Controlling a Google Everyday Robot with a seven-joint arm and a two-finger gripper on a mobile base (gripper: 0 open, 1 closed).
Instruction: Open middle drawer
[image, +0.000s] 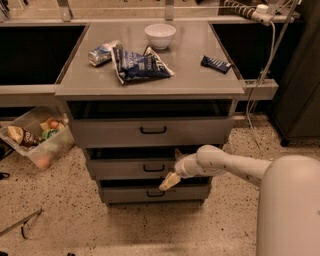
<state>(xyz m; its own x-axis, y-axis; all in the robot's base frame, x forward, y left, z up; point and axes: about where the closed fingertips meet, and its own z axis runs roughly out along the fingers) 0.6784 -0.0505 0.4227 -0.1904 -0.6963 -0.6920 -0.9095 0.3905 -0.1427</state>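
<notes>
The middle drawer (120, 169) is a grey flat front with a small black bar handle (153, 168). It sits between the tall top drawer (110, 132) and the bottom drawer (125, 194), and stands slightly out, with a dark gap above it. My gripper (169, 182), with pale yellowish tips, is at the lower edge of the middle drawer's front, just right of and below its handle. My white arm (235, 165) reaches in from the right.
The cabinet top (200, 80) holds a white bowl (160, 35), a blue chip bag (140, 64), a can (102, 52) and a dark snack bar (216, 63). A plastic bin of food (35, 137) lies on the floor at left. A cable (260, 80) hangs at right.
</notes>
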